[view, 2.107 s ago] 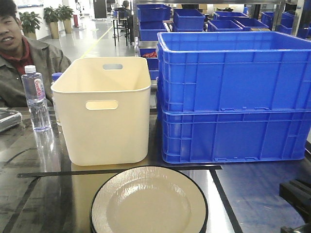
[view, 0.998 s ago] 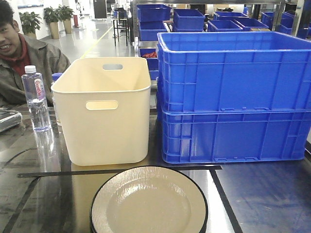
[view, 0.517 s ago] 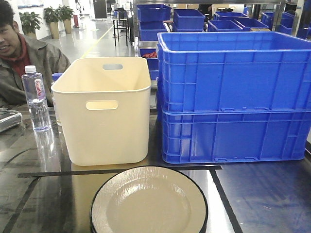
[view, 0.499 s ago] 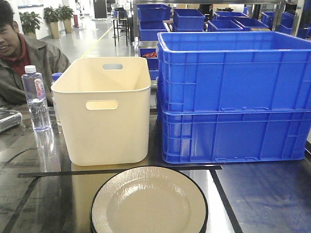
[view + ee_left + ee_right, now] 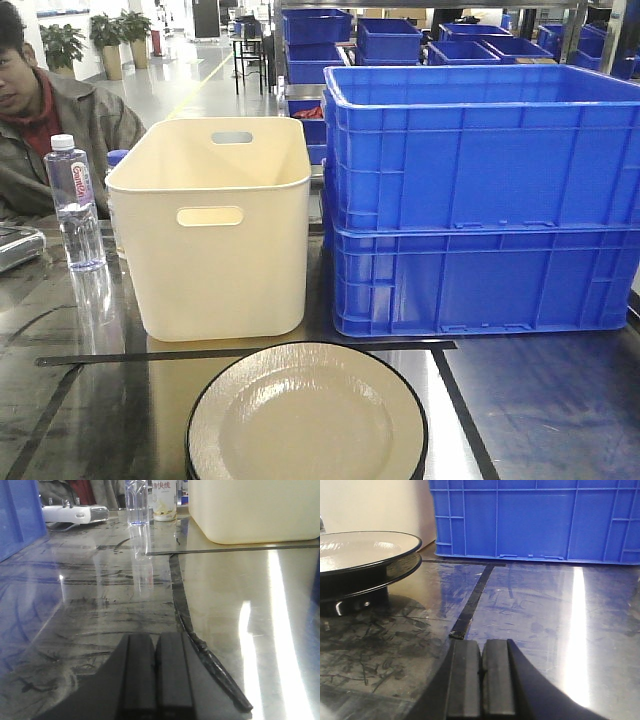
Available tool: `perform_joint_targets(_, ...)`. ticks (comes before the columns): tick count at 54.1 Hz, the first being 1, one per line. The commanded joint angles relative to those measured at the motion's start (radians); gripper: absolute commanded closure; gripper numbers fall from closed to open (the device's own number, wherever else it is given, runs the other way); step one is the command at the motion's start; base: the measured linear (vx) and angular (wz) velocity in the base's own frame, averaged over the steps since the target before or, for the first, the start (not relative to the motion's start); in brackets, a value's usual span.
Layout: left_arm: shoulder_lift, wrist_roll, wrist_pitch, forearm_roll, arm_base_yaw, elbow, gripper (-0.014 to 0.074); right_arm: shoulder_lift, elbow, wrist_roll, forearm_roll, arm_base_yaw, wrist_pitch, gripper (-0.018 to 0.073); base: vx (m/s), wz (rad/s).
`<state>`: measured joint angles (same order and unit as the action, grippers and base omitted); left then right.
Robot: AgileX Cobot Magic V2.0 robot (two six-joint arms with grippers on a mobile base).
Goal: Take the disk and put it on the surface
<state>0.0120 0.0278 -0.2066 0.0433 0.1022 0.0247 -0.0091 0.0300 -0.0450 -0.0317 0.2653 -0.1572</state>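
The disk point(image 5: 306, 418) is a round cream plate with a black rim, lying at the front centre of the surface point(image 5: 540, 400), a glossy dark tabletop marked with black tape lines point(image 5: 240, 352). In the right wrist view the disk point(image 5: 360, 550) sits on top of a round black stand at the left. My right gripper point(image 5: 482, 645) is shut and empty, low over the tabletop to the right of the disk. My left gripper point(image 5: 154, 640) is also shut and empty, just left of a tape line point(image 5: 182, 615). Neither gripper shows in the front view.
A cream bin point(image 5: 215, 230) stands behind the disk, with two stacked blue crates point(image 5: 480, 200) to its right. A water bottle point(image 5: 75, 200) and a seated person point(image 5: 40, 110) are at the far left. A white device point(image 5: 75, 514) lies beyond the left gripper.
A black part of the right arm at the front view's lower right corner 2.1 s ago has gone out of view. The person has shifted his head. The disk has not moved.
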Motion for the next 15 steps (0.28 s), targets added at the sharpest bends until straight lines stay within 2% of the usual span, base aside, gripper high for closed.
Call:
perform_joint_targets(1, 0.005, -0.008, 0.081, 0.001, -0.006, 0.029, 0.0598, -0.012, 0.013, 0.012, -0.014, -0.002, 0.082, 0.0568, 0.0, 0.0)
perform_joint_targets(15, 0.005, -0.008, 0.081, 0.001, -0.006, 0.029, 0.0598, -0.012, 0.013, 0.012, -0.014, -0.002, 0.082, 0.0568, 0.0, 0.0)
